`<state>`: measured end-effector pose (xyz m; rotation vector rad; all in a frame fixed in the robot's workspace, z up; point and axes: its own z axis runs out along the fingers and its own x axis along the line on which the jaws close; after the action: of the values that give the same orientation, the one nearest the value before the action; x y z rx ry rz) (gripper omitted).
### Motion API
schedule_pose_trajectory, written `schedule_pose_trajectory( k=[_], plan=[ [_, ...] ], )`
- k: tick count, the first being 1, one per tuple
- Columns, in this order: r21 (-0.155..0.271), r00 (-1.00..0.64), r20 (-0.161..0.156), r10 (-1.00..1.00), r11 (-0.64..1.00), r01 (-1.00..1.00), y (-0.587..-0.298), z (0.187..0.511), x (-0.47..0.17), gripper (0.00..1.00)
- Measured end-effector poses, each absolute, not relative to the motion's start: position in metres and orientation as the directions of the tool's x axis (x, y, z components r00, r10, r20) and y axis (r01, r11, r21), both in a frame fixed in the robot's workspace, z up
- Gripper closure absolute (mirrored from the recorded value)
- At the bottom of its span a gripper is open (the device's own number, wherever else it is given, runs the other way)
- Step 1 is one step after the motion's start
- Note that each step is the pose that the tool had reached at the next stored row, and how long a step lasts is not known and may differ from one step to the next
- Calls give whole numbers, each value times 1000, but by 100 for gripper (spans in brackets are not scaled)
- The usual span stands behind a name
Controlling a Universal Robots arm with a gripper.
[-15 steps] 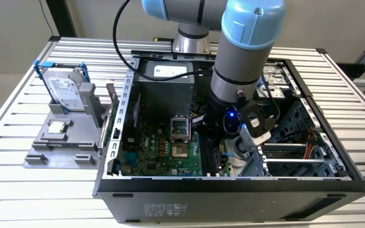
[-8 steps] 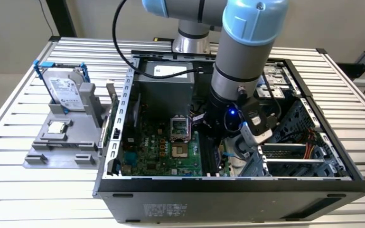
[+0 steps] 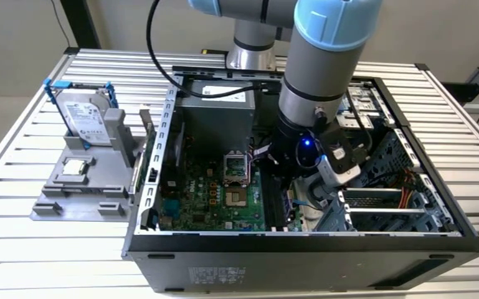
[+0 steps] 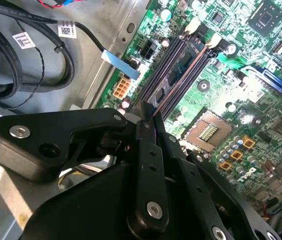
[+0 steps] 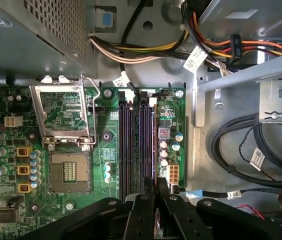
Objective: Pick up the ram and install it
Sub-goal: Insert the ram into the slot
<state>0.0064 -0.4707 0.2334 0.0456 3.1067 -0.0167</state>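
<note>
The insertion step is judged in hand: the ram is gripped edge-on in the narrowly closed end effector over the slots at the motherboard's edge, inside the case, so square alignment with a slot is called for.

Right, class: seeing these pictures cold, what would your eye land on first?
The grey robot arm with light-blue joint caps stands out first, reaching down into the open black computer case in the middle of the exterior view. In the second wrist view, its black gripper is shut on the thin dark ram stick. The stick is seen edge-on, lined up with the dark memory slots of the green motherboard.
</note>
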Motion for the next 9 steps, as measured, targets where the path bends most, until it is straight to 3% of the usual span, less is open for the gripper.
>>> schedule_pose_trajectory(
  k=[9],
  plan=[
    [-10,-999,-35,29,1000,30,-468,229,6,100]
  ],
)
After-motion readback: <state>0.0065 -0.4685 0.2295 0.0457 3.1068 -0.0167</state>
